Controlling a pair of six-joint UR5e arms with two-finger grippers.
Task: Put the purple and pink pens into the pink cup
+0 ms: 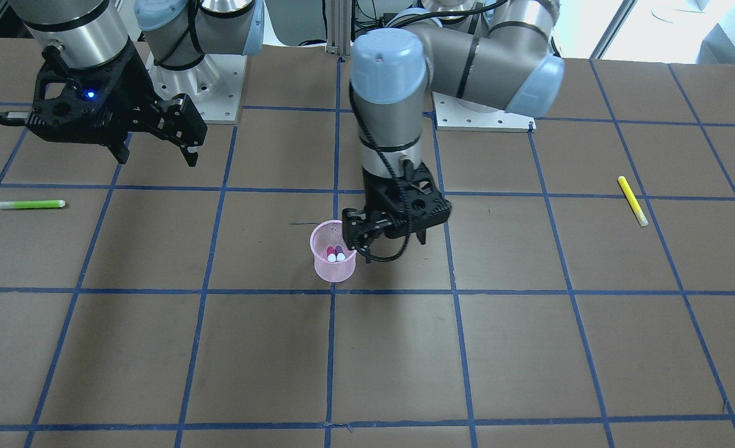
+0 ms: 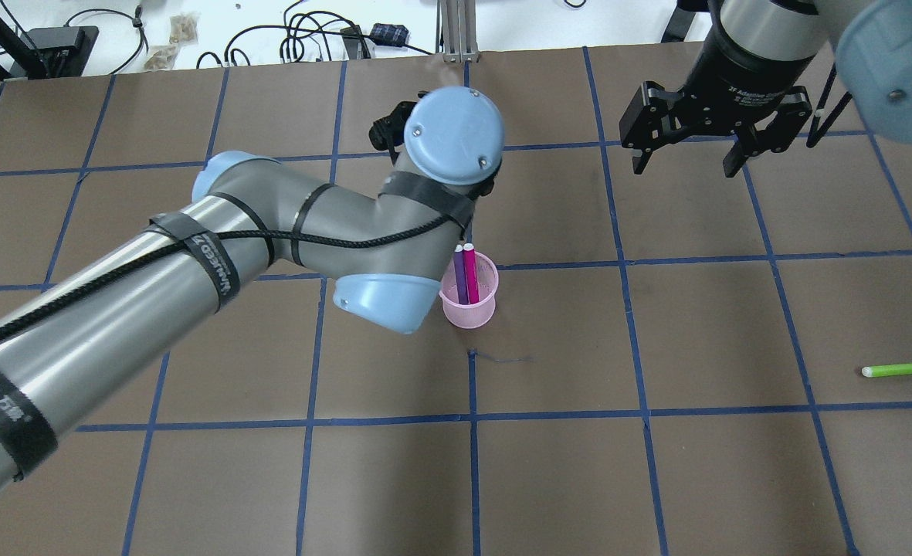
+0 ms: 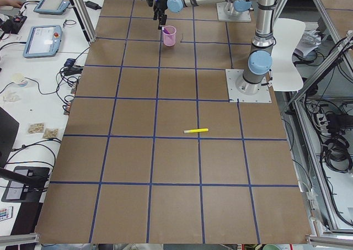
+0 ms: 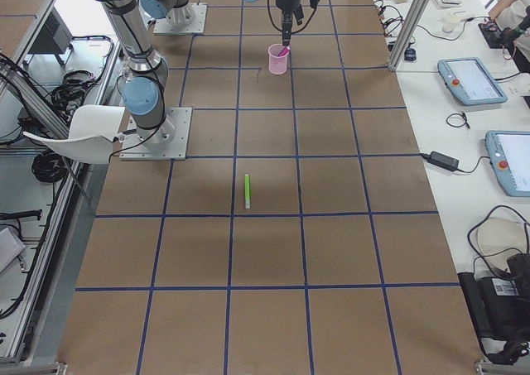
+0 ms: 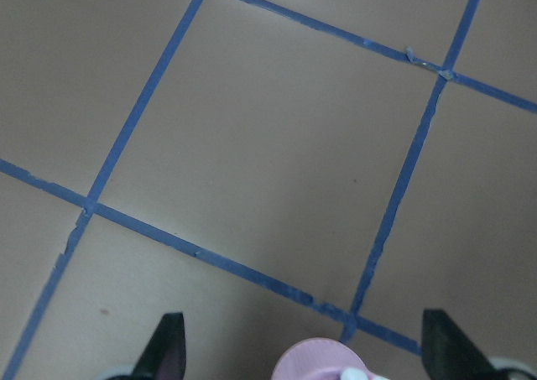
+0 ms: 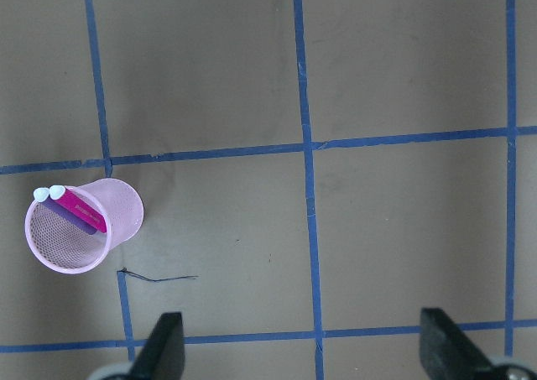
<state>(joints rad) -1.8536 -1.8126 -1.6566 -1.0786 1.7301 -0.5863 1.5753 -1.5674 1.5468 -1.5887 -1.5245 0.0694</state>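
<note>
Left fingers: spread wide on the left gripper (image 1: pixel 358 244), which holds nothing. Each of the fingers (image 5: pixel 168 351) sits at a bottom corner of its wrist view, and a bit of pink shows low between them.
Right fingers: also wide apart and bare on the right gripper (image 2: pixel 689 164), which hangs high over the desk, well apart from the cup. Its wrist view looks down past both fingers (image 6: pixel 164 351) at the cup off to one side.
Desk: the desk (image 1: pixel 529 348) is a brown sheet, squared off by blue tape lines (image 1: pixel 454 292).
Left arm: the left arm (image 2: pixel 116 309) reaches across to the middle of the desk, with its wrist bent down just beside and above the cup.
Right arm: the right arm (image 1: pixel 74 31) is raised on its own side, with a blue light lit on the gripper body.
Pink cup: the pink cup (image 2: pixel 469 310) is mesh and stands upright near the desk's centre, next to a crossing of tape lines.
Purple pen: the purple pen (image 2: pixel 460 279) is inside the cup, tilted, with its white-tipped end up at the rim.
Pink pen: the pink pen (image 2: pixel 471 272) is inside the same cup, lying right against the purple one and leaning the same way.
Green pen: the green pen (image 1: pixel 30 204) lies flat on the robot's right side, well away from the cup.
Yellow pen: the yellow pen (image 1: pixel 632 200) lies flat on the robot's left side, also far off.
Dark squiggle: a thin dark squiggle (image 2: pixel 502 357) lies on the desk near the cup's base.
</note>
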